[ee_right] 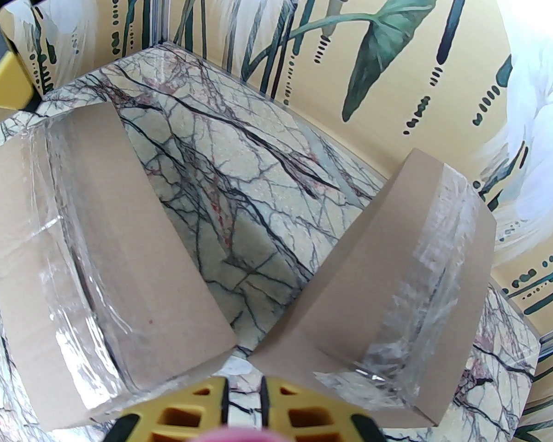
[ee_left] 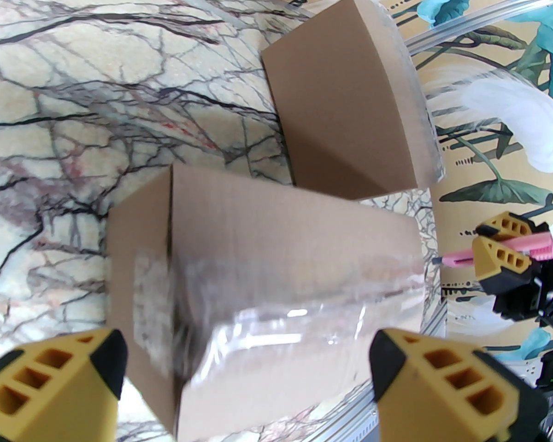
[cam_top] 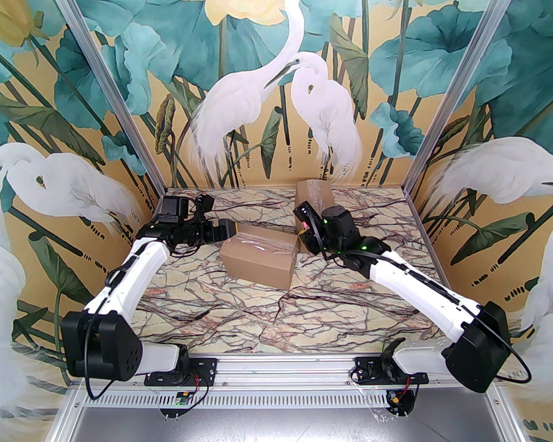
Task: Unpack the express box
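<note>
Close wide left jaws squarely on mid-table box end; draw pink cutter, clamped in right jaws, along taped seam.

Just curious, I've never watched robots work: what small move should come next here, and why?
Probably close the left gripper on the near box to steady it: its open jaws straddle the taped end, and the right gripper holds a pink knife nearby.

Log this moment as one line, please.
left end effector: open, facing near box | right end effector: shut on pink cutter | far box: taped shut
</note>
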Controlling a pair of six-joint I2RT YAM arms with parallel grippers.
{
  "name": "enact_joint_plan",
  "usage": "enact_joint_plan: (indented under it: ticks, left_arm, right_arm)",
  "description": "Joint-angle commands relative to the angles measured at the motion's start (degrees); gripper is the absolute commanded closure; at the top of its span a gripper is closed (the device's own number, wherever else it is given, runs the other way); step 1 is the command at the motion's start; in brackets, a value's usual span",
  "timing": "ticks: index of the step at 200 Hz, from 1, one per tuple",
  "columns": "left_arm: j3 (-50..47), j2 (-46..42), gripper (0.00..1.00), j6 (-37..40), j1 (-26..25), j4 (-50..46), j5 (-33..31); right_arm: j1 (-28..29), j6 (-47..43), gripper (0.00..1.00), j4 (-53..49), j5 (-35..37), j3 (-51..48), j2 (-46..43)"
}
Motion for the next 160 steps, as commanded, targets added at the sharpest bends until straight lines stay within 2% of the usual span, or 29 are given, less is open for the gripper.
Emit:
enact_joint_plan:
  ticks: [1, 24, 46, 62, 110, 138, 160]
  left_arm:
    - [-2.1, -2.8, 0.12, 1.0, -0.2, -5.0, -3.7]
    - [-2.9, -3.1, 0.12, -2.4, -0.1, -8.8, -7.3]
    - [-3.5, -4.5, 0.02, -8.5, -0.1, -10.7, -9.3]
    - [-4.4, -6.6, 0.00, -13.4, -0.1, -10.9, -9.8]
    - [-9.5, -8.8, 0.00, -26.2, -0.1, -5.7, -3.1]
    - [-11.1, -8.5, 0.01, -28.0, -0.3, -1.5, -0.5]
    - [-10.7, -7.0, 0.01, -28.0, -1.2, 0.6, 1.2]
  right_arm:
    - [0.2, -0.6, 1.00, 4.1, -4.6, 5.0, 0.4]
    - [0.2, -2.3, 1.00, 6.8, -6.7, 8.7, 3.7]
    - [0.2, -6.4, 1.00, 4.0, -3.9, 14.8, 9.8]
    - [0.2, -8.6, 1.00, 4.0, -3.5, 17.9, 13.3]
    - [0.3, -11.3, 1.00, 6.9, -5.5, 22.8, 21.1]
    - [0.4, -13.3, 1.00, 6.9, -3.5, 25.3, 24.6]
    - [0.6, -13.2, 1.00, 7.4, -4.6, 25.5, 25.3]
